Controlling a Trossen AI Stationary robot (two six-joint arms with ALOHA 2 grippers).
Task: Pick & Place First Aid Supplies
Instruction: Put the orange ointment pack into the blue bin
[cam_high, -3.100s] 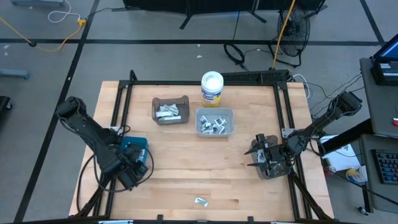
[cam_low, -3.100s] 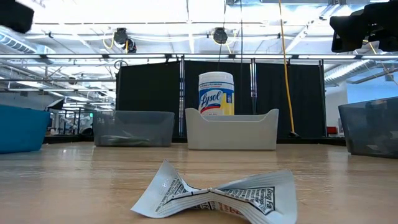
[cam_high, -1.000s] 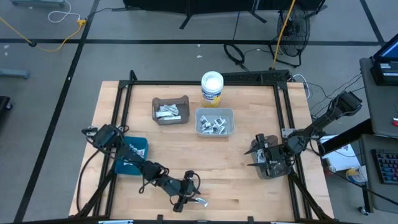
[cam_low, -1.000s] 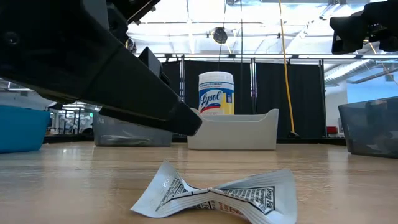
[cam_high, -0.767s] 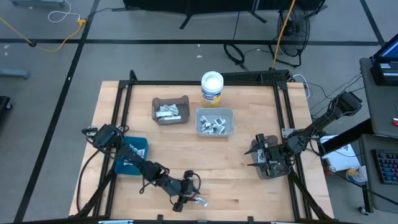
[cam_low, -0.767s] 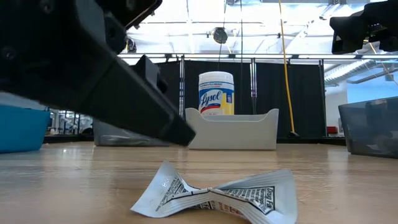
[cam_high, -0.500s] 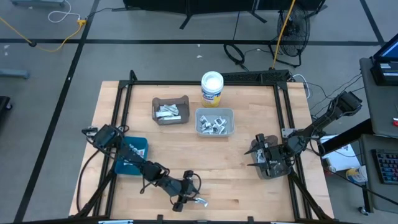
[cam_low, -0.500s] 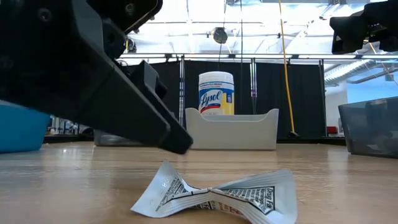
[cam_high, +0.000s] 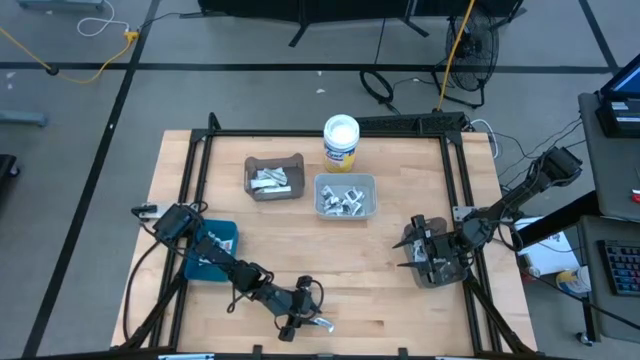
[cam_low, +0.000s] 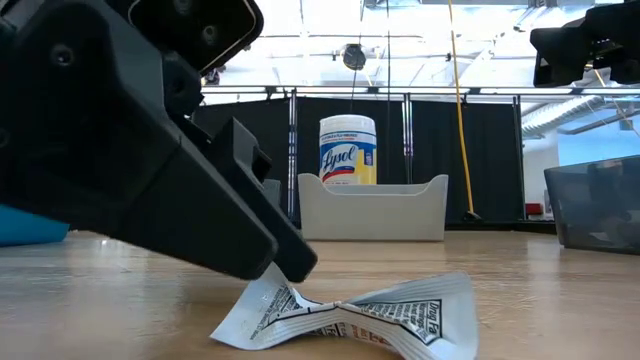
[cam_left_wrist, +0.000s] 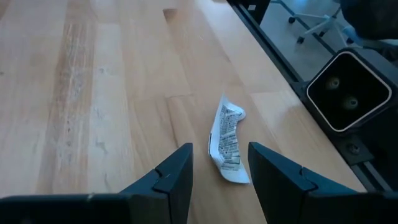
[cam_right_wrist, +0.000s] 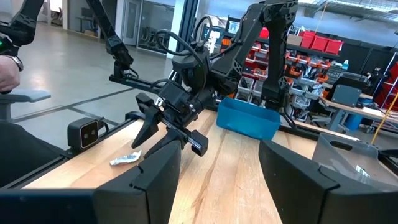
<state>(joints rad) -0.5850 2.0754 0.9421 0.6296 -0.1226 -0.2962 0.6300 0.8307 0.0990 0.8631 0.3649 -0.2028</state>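
Observation:
One first aid packet (cam_left_wrist: 227, 140), white and crumpled with dark print, lies flat on the wood near the table's near edge (cam_high: 322, 323) (cam_low: 345, 315). My left gripper (cam_left_wrist: 221, 163) (cam_high: 303, 317) slants down over it, open, a finger on either side of the packet's nearer end. In the low view one fingertip (cam_low: 292, 264) hangs right at the packet's raised corner; whether it touches I cannot tell. My right gripper (cam_right_wrist: 217, 152) (cam_high: 408, 254) waits open at the table's right, above a grey bin (cam_high: 440, 270).
A brown bin (cam_high: 273, 178) and a white bin (cam_high: 345, 197) with several packets stand at the back, a white round tub (cam_high: 341, 140) behind them. A blue bin (cam_high: 212, 248) sits under my left arm. The frame rail and a black camera box (cam_left_wrist: 348, 90) lie just past the packet.
My left gripper has sunk toward the packet, narrowing its opening and changing its slant. The packet has stayed where it was.

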